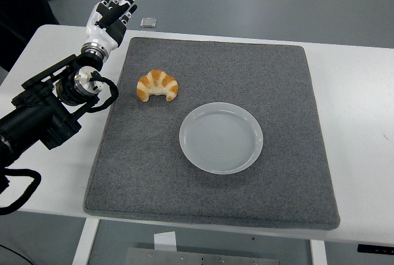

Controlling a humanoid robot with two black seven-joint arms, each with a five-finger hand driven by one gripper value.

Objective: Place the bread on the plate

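White plate (pixel 221 137) on grey mat (pixel 209 203), croissant (pixel 157 85) beyond, left robot hand (pixel 112 12) spread, empty.

The grey mat (pixel 215 172) covers most of the white table (pixel 357 92), and only two things stand on it. The croissant-shaped bread (pixel 157 85) lies in the upper left part of the mat, the plate (pixel 221 137) near the frame's centre, apart from each other with a bare strip of mat between them. The whole right side of the mat, its upper stretch and the band along the bottom are open. The left hand (pixel 112 10) hangs at the upper left, fingers spread, off the mat's far corner; its black arm (pixel 43 114) lies along the left edge over bare table.
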